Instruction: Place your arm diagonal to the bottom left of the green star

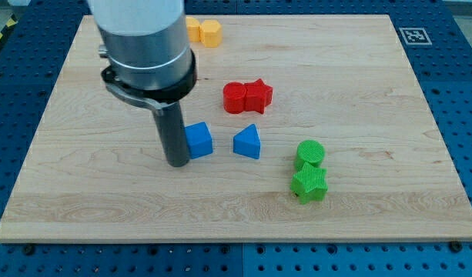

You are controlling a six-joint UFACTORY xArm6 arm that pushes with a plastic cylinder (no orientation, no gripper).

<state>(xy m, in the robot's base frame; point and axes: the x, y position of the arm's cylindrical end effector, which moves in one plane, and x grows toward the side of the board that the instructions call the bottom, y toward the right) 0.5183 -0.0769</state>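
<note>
Green star near view's bottom, well right of my tip, tip touching blue cube, holding nothing

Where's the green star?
The green star sits at the view's lower right, touching the green cylinder just above it, right of the blue blocks.

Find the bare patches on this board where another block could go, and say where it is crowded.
Bare wood runs along the wooden board's bottom edge below my tip and the blue cube, and down the view's right side. It is crowded mid-board: the blue wedge, two red blocks, the green cylinder touching the green star.
</note>
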